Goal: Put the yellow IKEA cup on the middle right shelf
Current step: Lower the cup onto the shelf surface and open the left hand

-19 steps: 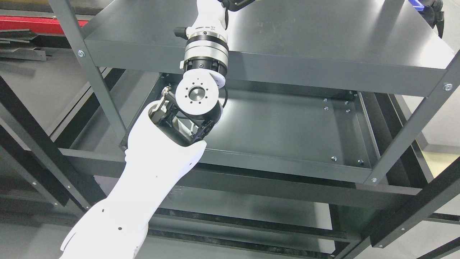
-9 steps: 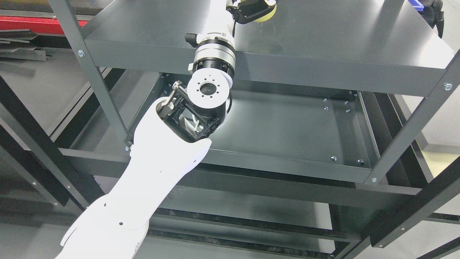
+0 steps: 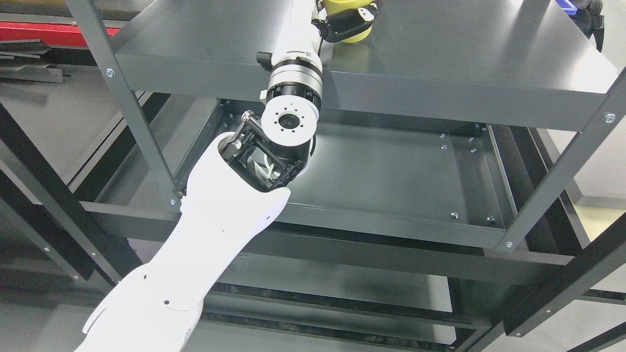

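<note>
**Left hand lets go of the yellow cup over the upper shelf**

Nearest, at the lower left of the frame, the white shell of the left arm (image 3: 195, 254) rises on a slant toward the middle. It ends at an exposed black elbow joint with a round silver disc (image 3: 288, 123), which sits in front of the edge of a grey metal shelving unit (image 3: 440, 100).

Behind the joint, in the centre, lies a lower shelf tray (image 3: 391, 171), dark grey, with small screws showing near its right side and front corner. More dark frame bars cross the bottom and the right of the picture.

Above the joint, the forearm goes up past a silver collar and over the front lip of the upper shelf (image 3: 464, 54), a flat grey surface filling the top of the frame.

Farthest, at the top centre, the left hand (image 3: 348, 24) has its dark fingers (image 3: 359, 17) opening around the yellow cup (image 3: 351, 35). The cup's top is cut off by the frame edge. Its bottom is at or just above the shelf surface; I cannot tell whether it touches. A faint yellow reflection shows on the shelf below it.
</note>
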